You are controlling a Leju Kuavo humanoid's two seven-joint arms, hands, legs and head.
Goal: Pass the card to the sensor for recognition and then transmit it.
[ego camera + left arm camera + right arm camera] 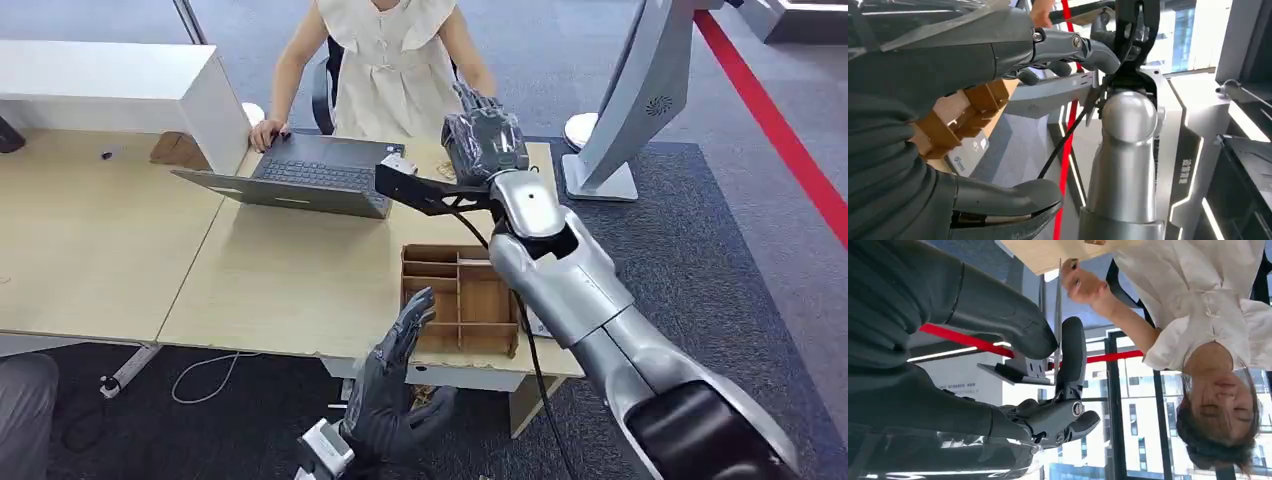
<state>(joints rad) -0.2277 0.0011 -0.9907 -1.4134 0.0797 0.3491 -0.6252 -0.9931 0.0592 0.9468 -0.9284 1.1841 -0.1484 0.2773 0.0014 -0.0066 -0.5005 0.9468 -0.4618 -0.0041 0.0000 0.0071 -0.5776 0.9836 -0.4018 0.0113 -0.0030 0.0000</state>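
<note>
My right hand (484,138) is stretched out over the far edge of the desk (280,270), towards a seated person (392,55). In the right wrist view the card (1058,300) shows edge-on as a thin pale strip, pinched between my thumb (1018,327) and a dark finger (1073,352). The person's hand (1081,284) is near the card's far end. My left hand (398,385) hangs off the desk's near edge with fingers spread and nothing in it. A flat white device (967,152) lies beside the wooden box.
A wooden compartment box (460,300) stands at the desk's near edge under my right forearm. An open laptop (300,178) lies in front of the person. A white cabinet (110,85) is at the back left, a grey gate post (640,100) at the right.
</note>
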